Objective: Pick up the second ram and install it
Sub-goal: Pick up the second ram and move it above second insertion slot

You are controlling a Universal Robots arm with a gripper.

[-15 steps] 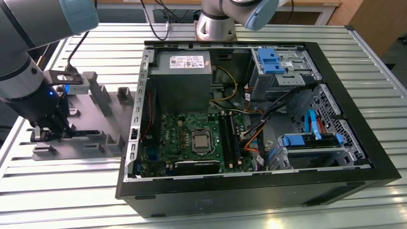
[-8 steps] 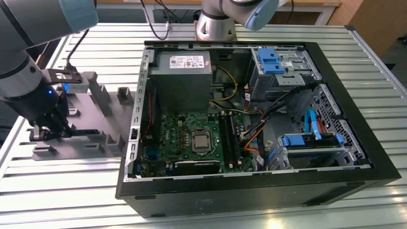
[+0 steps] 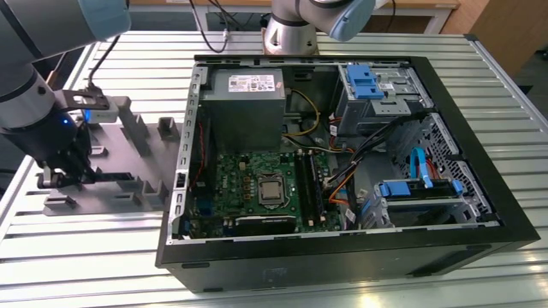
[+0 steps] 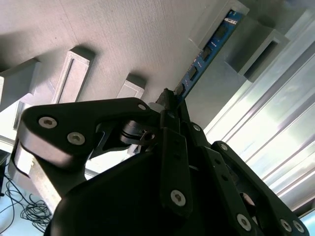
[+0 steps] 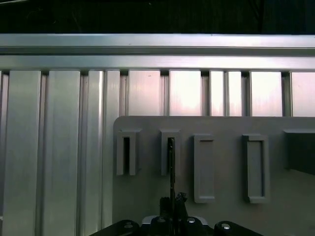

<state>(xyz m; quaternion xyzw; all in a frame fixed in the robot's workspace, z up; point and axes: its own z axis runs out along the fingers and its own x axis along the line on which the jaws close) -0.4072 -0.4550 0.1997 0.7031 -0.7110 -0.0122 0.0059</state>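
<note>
Second ram (image 4: 206, 55) stands on edge in a slot of the grey holder (image 3: 128, 138), at the exterior view's left, well apart from the computer case (image 3: 342, 260). The gripper (image 4: 171, 98) is clenched on one end, so the pick-up is in hand. Freeing it likely calls for a straight pull.

In the second wrist view the claw (image 4: 171, 101) hides one end of the second ram (image 4: 205, 53).

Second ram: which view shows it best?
Second wrist view: the second ram shows its blue face and chips, clamped at the gripper. First wrist view: a thin edge-on line. Exterior view: a dark bar sticking out to the right of the gripper.
</note>
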